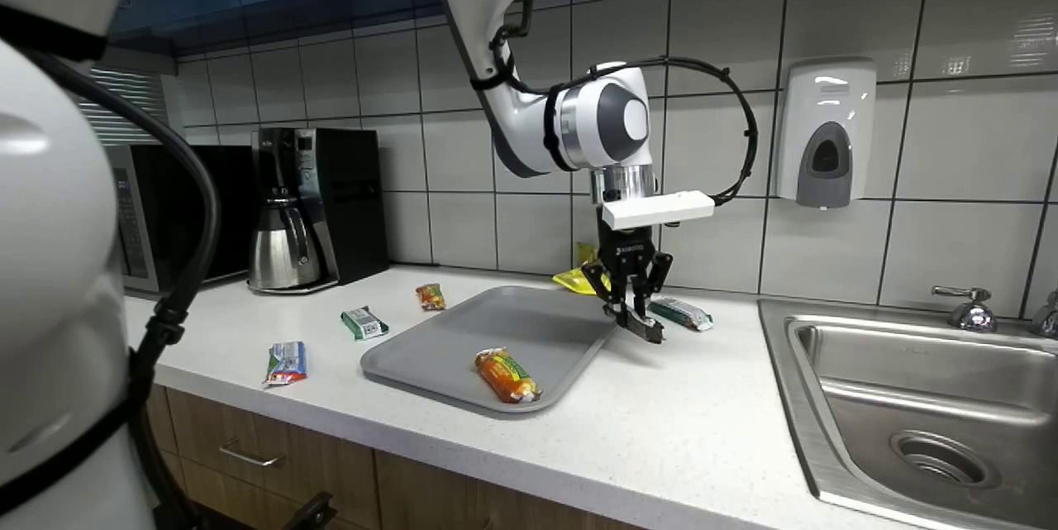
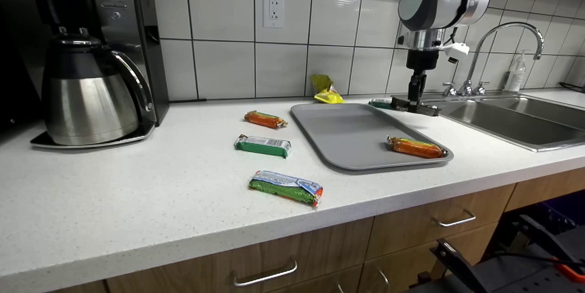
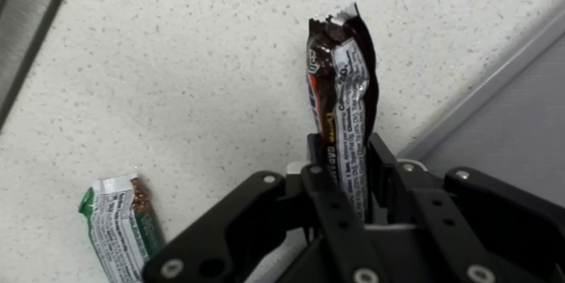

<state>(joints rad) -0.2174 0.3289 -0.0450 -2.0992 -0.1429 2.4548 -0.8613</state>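
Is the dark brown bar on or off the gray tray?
Off: the wrist view shows the gripper holding the bar beside the tray.

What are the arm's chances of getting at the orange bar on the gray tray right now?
Probably not yet: the jaws are shut on a brown bar and would need to release it first. Otherwise the way looks free, with nothing standing over the orange bar.
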